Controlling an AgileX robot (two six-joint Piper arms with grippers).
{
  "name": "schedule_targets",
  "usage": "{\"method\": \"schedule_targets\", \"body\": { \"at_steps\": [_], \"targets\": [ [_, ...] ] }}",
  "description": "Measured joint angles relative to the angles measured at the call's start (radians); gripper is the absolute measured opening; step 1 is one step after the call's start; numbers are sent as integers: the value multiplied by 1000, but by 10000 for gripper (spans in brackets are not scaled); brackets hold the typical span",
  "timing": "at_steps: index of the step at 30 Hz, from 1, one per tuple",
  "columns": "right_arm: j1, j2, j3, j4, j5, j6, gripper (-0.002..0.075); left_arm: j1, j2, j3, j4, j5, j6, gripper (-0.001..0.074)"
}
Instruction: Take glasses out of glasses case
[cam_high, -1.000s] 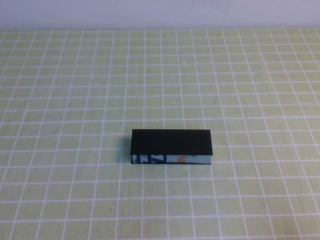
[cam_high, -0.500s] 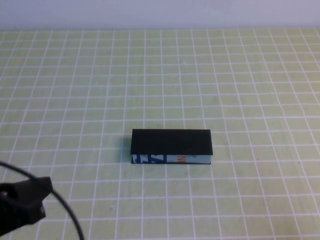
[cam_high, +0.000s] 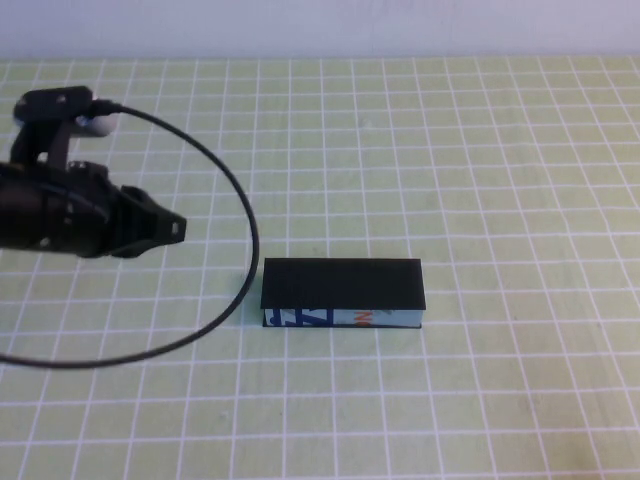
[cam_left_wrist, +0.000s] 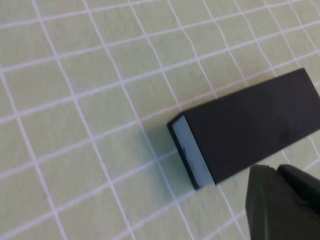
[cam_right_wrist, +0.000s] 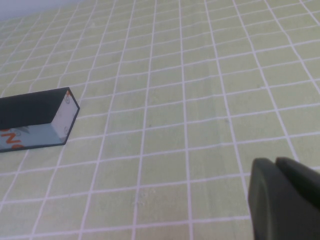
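High view: the glasses case (cam_high: 343, 293) lies lid-down-shut near the middle of the checked table (cam_high: 500, 150), glasses unseen, so nothing is done yet; the left gripper (cam_high: 170, 228) hovers to its left, well apart, fingers apparently closed together. Left wrist view: the case's (cam_left_wrist: 245, 131) end is far below the fingertips (cam_left_wrist: 272, 200). Right wrist view: the right gripper (cam_right_wrist: 280, 195) sits away from the case (cam_right_wrist: 37, 120), fingers together, holding nothing
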Motion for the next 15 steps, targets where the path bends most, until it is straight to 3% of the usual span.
{"method": "schedule_targets", "body": {
  "at_steps": [9,15],
  "targets": [
    [0,0,0,0,0,0,-18,-2,355,-256,-154,61,169,-4],
    [0,0,0,0,0,0,-18,-56,499,-357,-160,80,194,-4]
  ]
}}
